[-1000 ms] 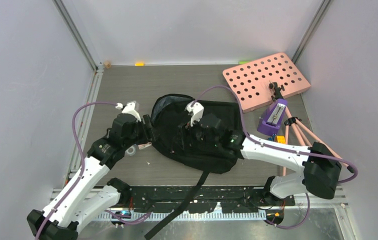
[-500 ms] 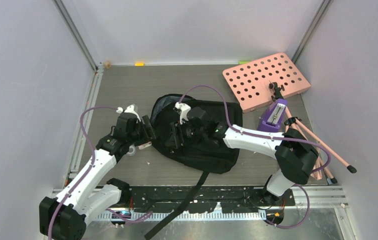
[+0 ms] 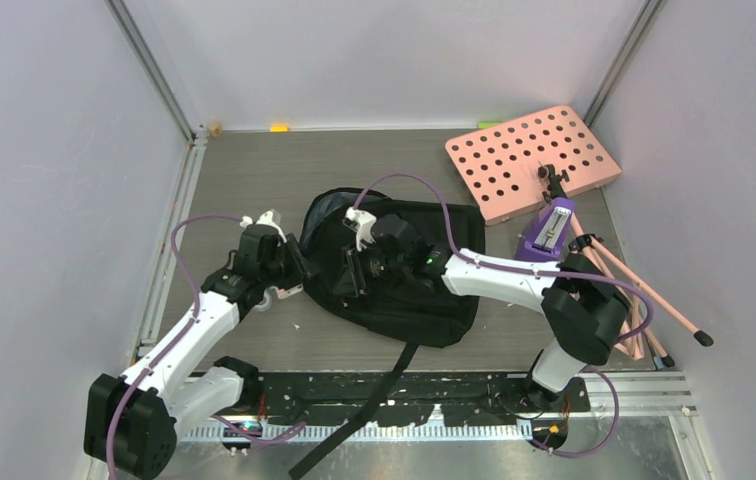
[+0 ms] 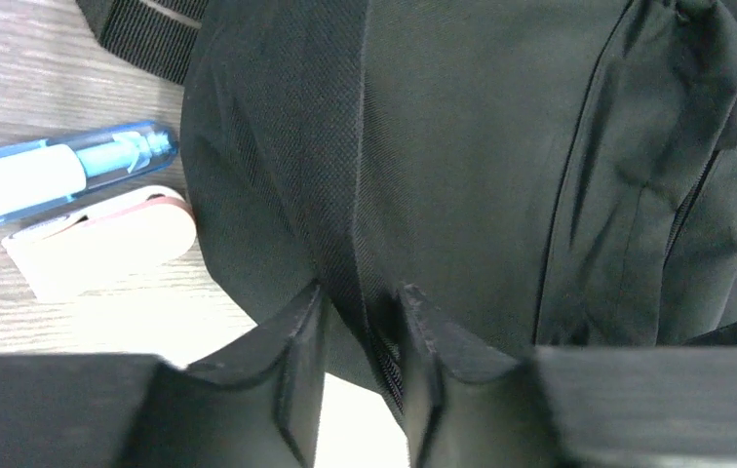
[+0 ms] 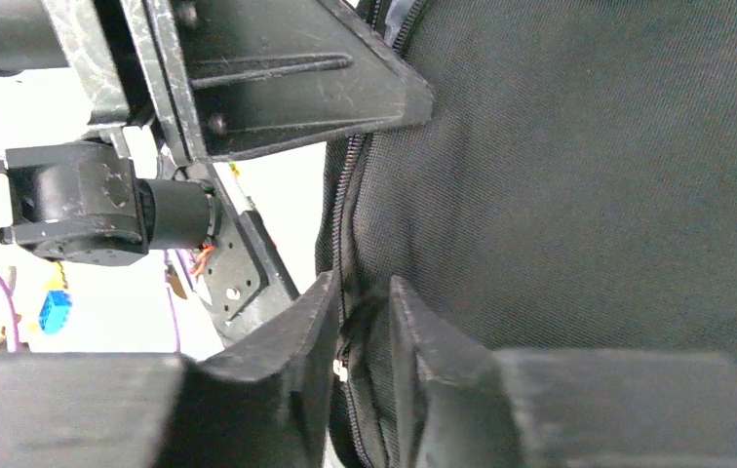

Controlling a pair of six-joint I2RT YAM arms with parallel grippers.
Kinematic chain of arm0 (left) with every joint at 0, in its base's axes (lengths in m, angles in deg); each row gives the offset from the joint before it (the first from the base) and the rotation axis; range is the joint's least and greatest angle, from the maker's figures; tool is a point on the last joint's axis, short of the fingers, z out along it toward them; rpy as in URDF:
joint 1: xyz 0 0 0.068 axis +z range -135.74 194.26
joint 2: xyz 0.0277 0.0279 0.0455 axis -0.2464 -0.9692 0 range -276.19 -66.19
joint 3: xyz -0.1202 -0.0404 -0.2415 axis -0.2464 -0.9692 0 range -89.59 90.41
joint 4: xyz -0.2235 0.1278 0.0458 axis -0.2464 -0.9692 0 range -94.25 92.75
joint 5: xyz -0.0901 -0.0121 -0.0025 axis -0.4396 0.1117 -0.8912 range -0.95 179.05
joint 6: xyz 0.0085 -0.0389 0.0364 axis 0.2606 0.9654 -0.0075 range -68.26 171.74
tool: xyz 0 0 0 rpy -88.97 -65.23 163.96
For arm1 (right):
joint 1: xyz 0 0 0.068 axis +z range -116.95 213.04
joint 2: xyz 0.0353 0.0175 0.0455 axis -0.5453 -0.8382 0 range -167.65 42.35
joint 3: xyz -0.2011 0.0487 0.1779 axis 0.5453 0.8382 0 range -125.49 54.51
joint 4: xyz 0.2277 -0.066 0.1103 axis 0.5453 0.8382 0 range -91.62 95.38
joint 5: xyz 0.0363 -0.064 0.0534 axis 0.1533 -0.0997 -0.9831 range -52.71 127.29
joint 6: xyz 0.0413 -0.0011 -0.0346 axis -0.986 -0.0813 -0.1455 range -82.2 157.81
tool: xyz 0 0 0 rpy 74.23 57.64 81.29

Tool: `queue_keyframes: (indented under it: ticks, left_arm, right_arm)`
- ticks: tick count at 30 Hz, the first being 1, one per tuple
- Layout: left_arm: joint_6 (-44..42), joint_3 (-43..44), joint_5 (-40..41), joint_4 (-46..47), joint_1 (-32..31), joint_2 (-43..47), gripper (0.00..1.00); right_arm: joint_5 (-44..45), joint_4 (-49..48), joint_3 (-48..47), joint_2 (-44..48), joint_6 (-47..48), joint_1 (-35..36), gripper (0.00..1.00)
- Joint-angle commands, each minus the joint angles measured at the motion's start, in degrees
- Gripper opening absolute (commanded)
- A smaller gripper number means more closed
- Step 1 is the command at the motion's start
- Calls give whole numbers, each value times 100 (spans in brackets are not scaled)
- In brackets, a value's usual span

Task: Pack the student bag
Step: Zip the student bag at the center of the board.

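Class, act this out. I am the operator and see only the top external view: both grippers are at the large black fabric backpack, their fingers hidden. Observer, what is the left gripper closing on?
Observer: The left gripper is closing on a fold of the large black fabric backpack.
Operator: And the right?
Observer: The right gripper is closing on the backpack's zip edge.
Operator: Anything loose nearby?
Observer: A blue-and-white plastic pen lies on the wooden table beside the backpack.
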Motion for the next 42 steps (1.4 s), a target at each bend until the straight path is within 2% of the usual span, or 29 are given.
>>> queue_keyframes:
  ticks: [1,2,4,6,15,30,35,42]
  left_arm:
    - [9,-14,-115,482,39,83,24]
    - [8,-31,-114,502,47,93,18]
    - [-8,-31,-123,525,61,89,6]
    - [-72,-17,-131,541,80,59,0]
    - [-315,169,-235,583,227,-174,0]
    - [-605,325,-317,597,473,-354,0]
    - [-649,303,-545,719,487,-364,0]
    - [-908,55,-1169,1129,478,-192,0]
  right_arm:
    - [-171,-246,-264,-25,41,5,18]
    - [-246,-260,-256,-6,61,7,6]
    - [-359,-315,-202,72,112,11,1]
    - [-463,-362,-114,192,209,37,0]
    - [-691,-148,349,788,706,304,1]
    - [-345,451,890,1584,799,393,1]
    - [-271,448,935,1622,787,392,0]
    - [375,237,479,1267,741,390,0]
